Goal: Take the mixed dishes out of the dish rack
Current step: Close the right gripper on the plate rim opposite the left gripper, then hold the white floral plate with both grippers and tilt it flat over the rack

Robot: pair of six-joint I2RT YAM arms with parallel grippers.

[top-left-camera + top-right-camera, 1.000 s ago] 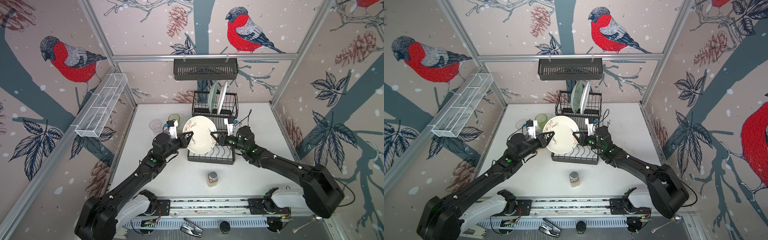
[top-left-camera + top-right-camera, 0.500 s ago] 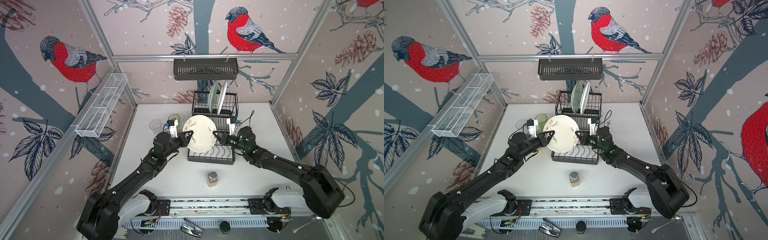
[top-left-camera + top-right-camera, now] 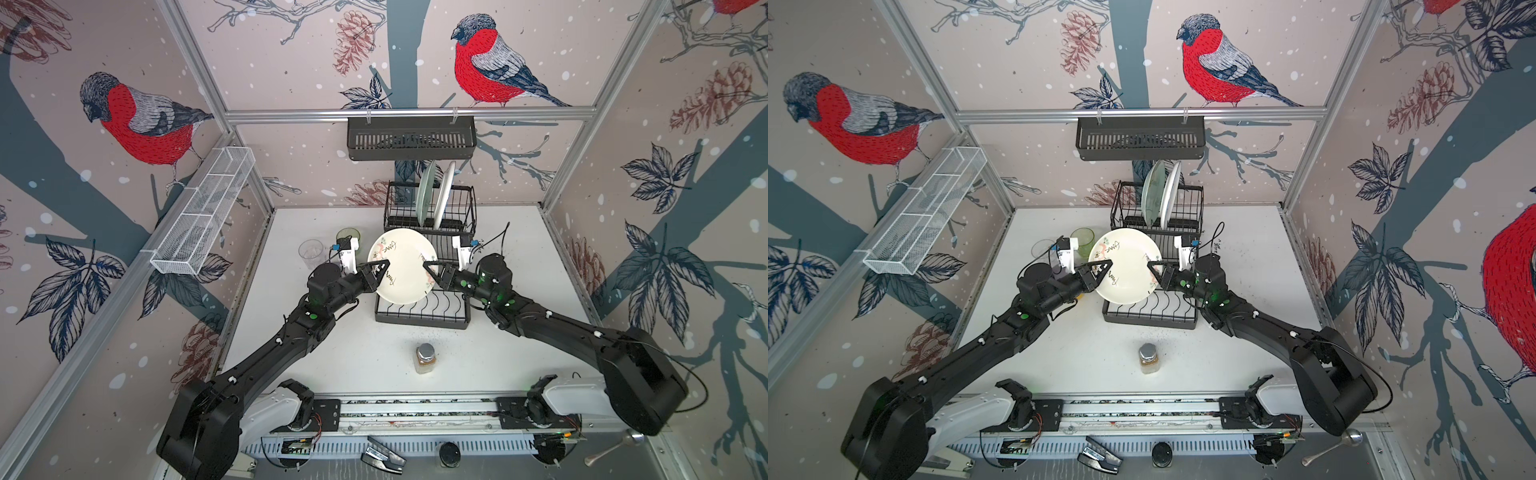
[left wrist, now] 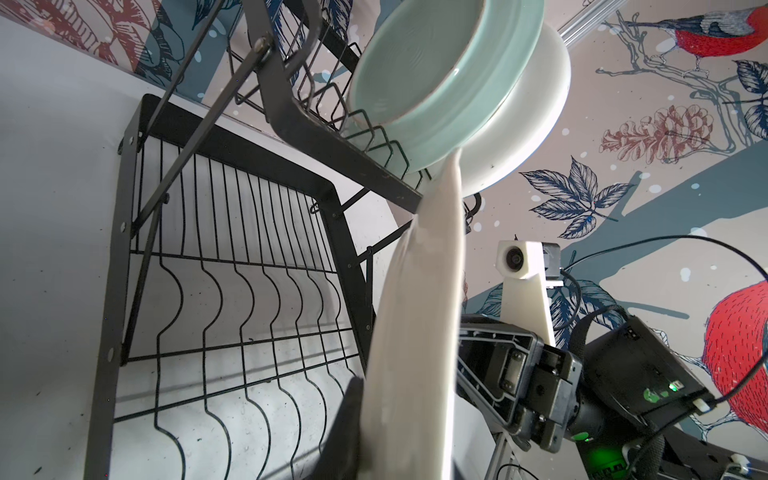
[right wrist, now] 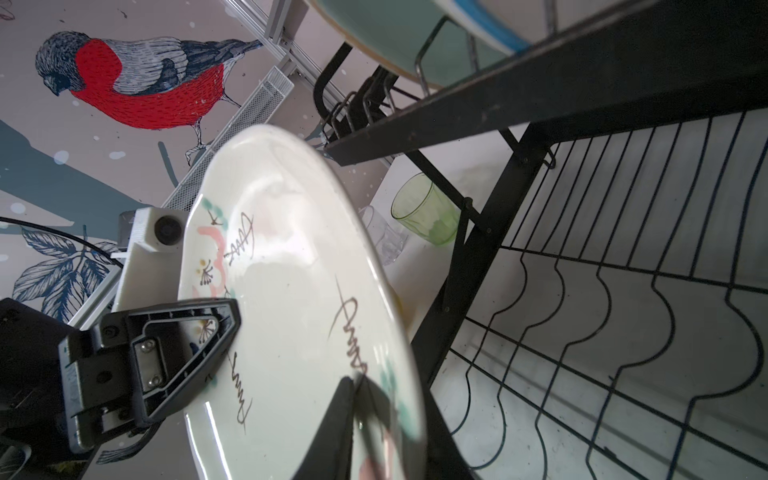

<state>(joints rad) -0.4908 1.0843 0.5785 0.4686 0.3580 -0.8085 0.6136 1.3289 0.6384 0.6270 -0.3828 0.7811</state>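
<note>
Showing bullfinch-print walls [image 3: 291, 62]; white tabletop [image 3: 519, 353] speckled nr dish rack [image 3: 419, 321].

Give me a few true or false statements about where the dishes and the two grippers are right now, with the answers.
1. The left gripper and the right gripper both grip the patterned plate by opposite edges. True.
2. The raised tier of the dish rack is bare. False: a pale green plate and a white plate stand upright in it.
3. The green tumbler sits on the rack's lower tier. False: it stands on the table beside the rack, next to the clear tumbler.
4. A silver-capped jar stands on the table in front of the rack. True.
</note>
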